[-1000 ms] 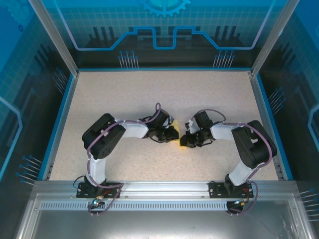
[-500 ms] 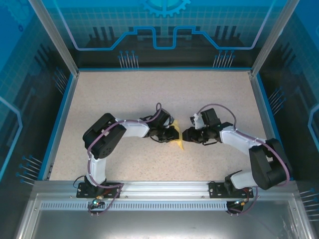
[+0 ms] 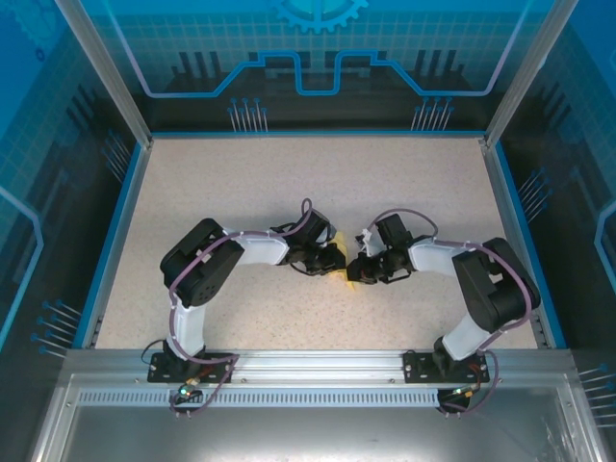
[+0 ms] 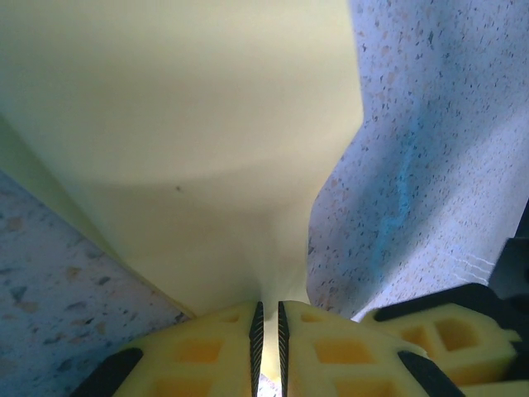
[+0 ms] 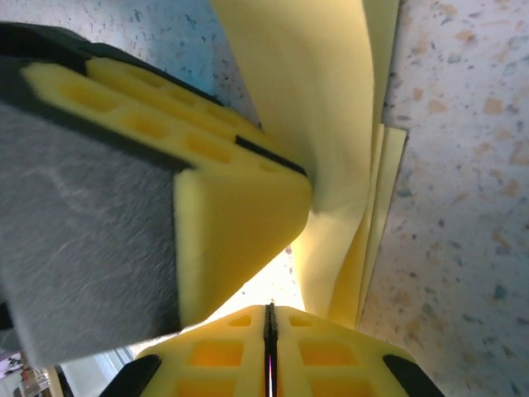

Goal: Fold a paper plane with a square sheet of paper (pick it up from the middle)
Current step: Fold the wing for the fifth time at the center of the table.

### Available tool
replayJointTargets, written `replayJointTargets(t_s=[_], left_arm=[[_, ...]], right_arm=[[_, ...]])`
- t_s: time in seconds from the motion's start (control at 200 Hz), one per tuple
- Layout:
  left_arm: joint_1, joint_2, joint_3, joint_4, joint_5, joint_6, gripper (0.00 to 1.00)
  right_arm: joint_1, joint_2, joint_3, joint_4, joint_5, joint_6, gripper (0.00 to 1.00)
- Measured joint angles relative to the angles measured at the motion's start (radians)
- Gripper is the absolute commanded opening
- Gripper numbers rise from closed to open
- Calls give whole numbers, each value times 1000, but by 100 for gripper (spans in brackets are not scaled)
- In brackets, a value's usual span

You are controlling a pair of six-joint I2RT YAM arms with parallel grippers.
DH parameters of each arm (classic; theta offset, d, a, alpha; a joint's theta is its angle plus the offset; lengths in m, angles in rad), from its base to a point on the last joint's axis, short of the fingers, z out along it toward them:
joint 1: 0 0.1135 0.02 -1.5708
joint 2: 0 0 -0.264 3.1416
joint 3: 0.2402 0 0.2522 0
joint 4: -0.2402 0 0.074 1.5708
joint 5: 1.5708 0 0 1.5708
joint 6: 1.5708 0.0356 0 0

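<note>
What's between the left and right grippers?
Folded paper, seen in the top view. The left gripper pinches it; the right gripper sits at its far side.

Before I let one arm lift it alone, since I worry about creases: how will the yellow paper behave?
Probably floppy: the yellow paper bows away from the left end effector pinching it. Likely very light: thin layers. Those folded layers fan apart in the right wrist view, so the folds may spring open.
</note>
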Motion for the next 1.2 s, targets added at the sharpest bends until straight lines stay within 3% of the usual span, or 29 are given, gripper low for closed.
replayJointTargets(t_s=[0.57, 0.995, 1.2], left_arm=[[-1, 0, 0, -1, -7, -3, 17], [-1, 0, 0, -1, -10, -3, 17], [-1, 0, 0, -1, -11, -3, 17]], right_arm=[[0, 20, -14, -44, -13, -33, 11], [2, -115, -14, -113, -4, -30, 13], [2, -50, 35, -80, 19, -23, 12]])
